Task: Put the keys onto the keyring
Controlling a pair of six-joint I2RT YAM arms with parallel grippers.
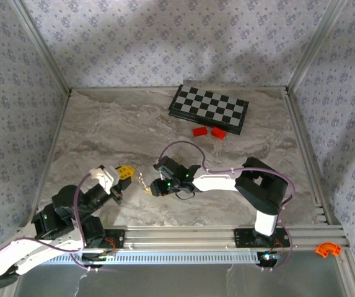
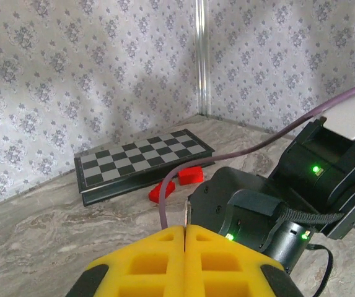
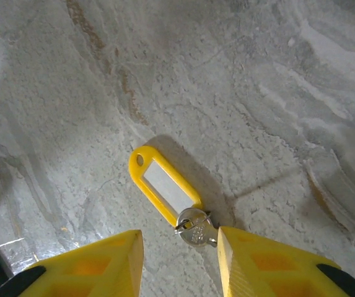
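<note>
Pick-up step: the right arm is poised low over the key, and nothing is threaded yet.
The right gripper [image 3: 180, 247], yellow jaws partly open, straddles the small silver key [image 3: 196, 228] with a yellow plastic tag [image 3: 165, 185], flat on the grey marbled table [image 3: 258, 93]. Next it must pinch the key head squarely. The left gripper [image 2: 184, 232], level, is clamped on what seems to be a thin metal keyring [image 2: 187, 215].

The left gripper [image 2: 184, 230] fills the bottom edge, its yellow fingers [image 2: 146, 263] pressed flat together along a closed seam. A thin metallic sliver [image 2: 188, 215] stands just above the tips, too small to identify. Close behind looms the right arm [image 2: 251, 213], black with green lights, and a purple cable [image 2: 276, 137] arcs over it. Farther back on the marble table [image 2: 41, 223] lies a chessboard [image 2: 143, 158], with two red blocks [image 2: 191, 175] just in front of it. Patterned walls [image 2: 72, 74] meet at a metal post [image 2: 201, 55].
</note>
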